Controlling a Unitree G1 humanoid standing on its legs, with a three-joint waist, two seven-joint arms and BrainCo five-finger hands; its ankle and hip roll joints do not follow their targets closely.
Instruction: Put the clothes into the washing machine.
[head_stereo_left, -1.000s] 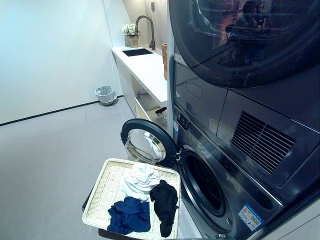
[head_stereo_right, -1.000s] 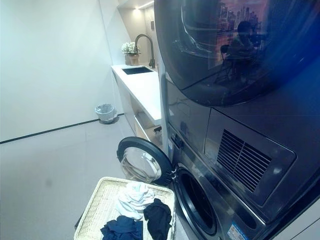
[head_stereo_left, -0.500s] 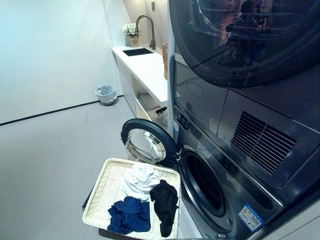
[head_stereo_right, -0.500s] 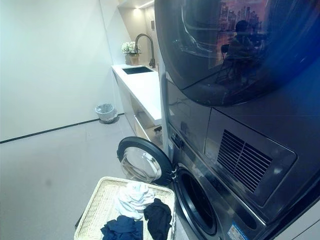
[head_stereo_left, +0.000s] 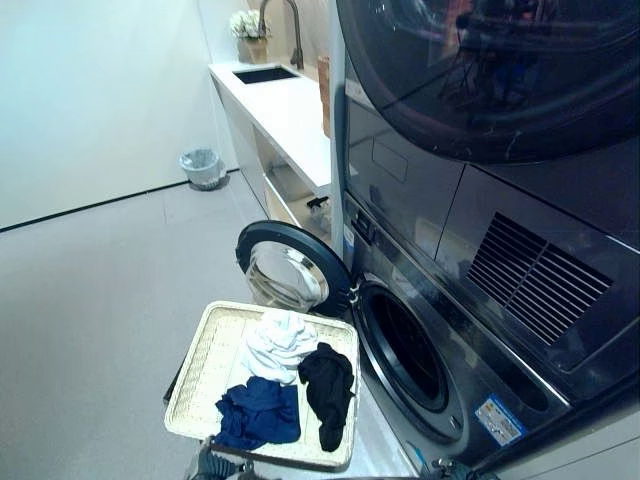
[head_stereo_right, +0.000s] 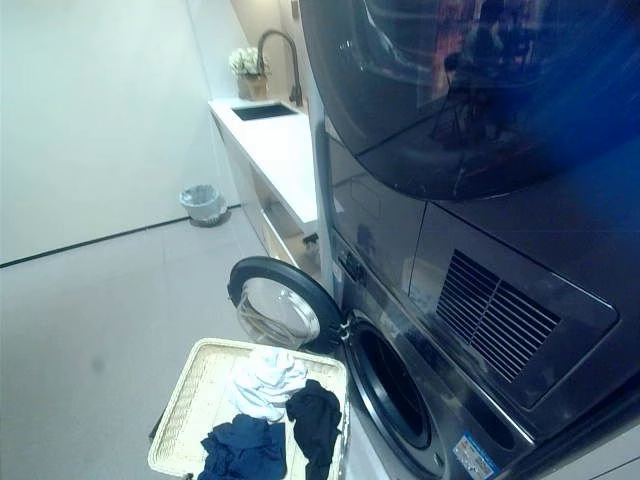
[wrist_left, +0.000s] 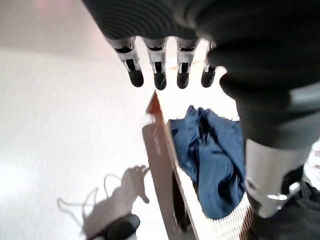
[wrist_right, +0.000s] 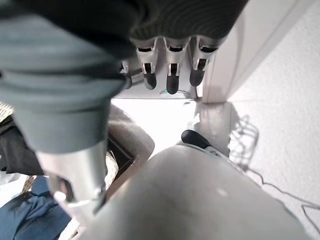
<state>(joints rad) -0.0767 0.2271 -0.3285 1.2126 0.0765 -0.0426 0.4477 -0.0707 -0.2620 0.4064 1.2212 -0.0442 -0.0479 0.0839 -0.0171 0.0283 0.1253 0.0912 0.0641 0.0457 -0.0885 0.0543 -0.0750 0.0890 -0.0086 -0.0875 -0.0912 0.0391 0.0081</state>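
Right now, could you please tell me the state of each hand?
Left hand: open, holding nothing, above the basket edge.
Right hand: open, holding nothing.

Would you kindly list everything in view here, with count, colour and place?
Washing machine: one, dark grey, on the right, lower unit of a stack.
Washer door: one, dark rim with glass, swung open beside the drum opening.
Basket: one, pale woven, on a dark stand before the machine.
White garment: one, in the basket's far part.
Blue garment: one, dark blue, in the basket's near part.
Black garment: one, at the basket's machine side.
Counter: one, white, with sink, tap and flowers, behind.
Bin: one, grey, by the wall.
Left hand: open, above the basket's edge.
Right hand: open, empty.
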